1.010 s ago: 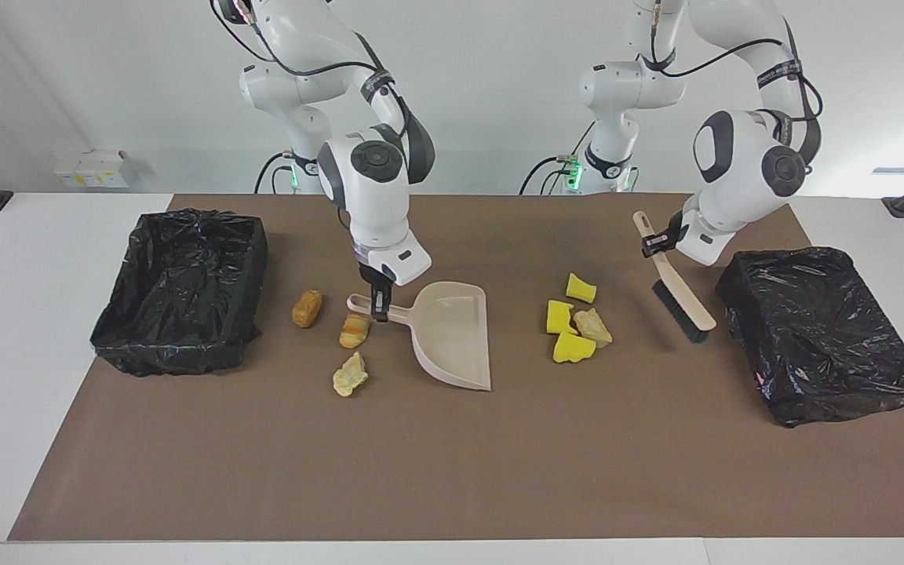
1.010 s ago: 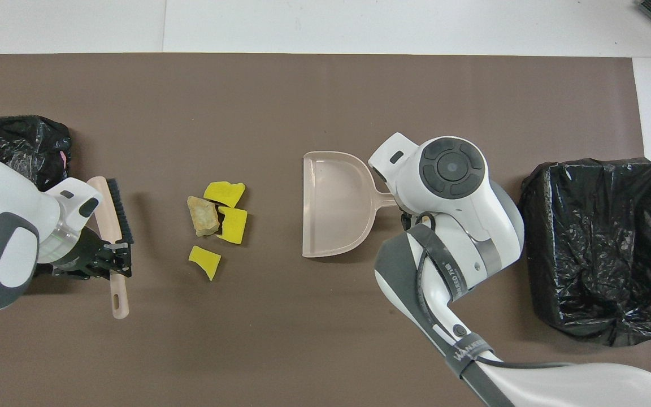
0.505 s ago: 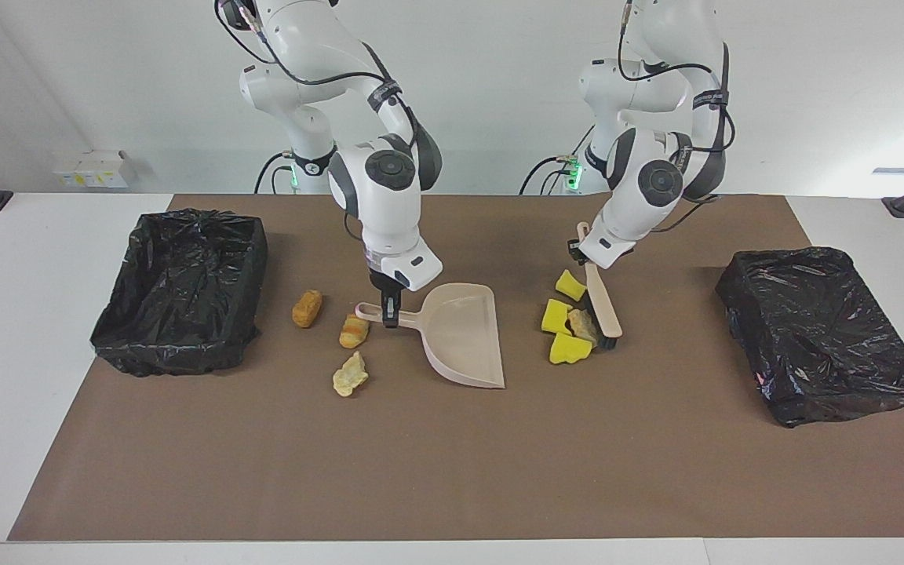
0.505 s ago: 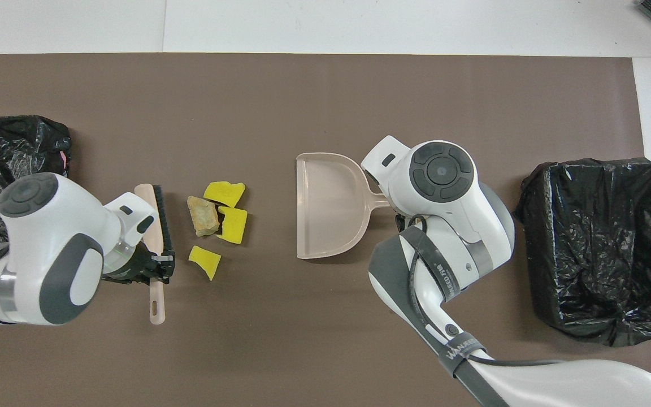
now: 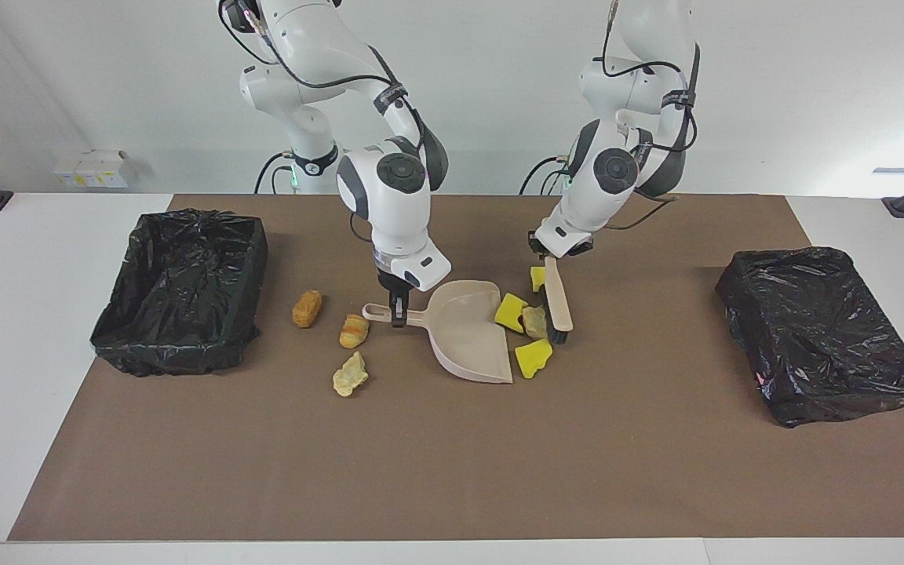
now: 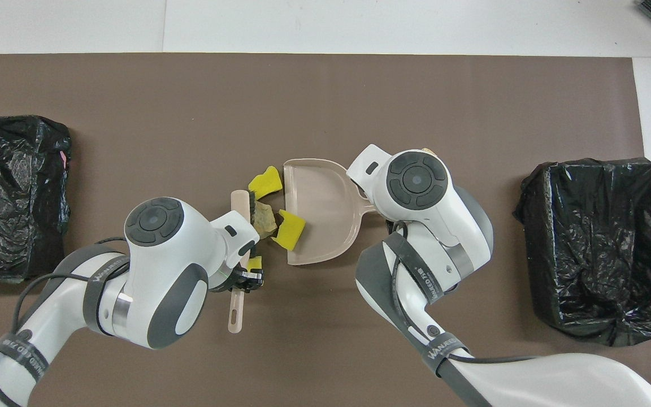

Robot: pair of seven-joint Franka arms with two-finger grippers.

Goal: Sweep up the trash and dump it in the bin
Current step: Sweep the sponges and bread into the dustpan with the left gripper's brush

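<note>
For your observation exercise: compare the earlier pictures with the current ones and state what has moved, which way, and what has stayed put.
The left gripper swept the brush from beside its bin toward the dustpan, pushing the four yellow and tan chunks to the pan's mouth. The right gripper slid the dustpan to meet them. Both grips held. The three orange and tan chunks and both bins stayed.

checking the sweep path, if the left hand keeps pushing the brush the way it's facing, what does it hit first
Probably the dustpan. The left hand holds the brush with yellow chunks already pressed against the pan's open edge.
</note>
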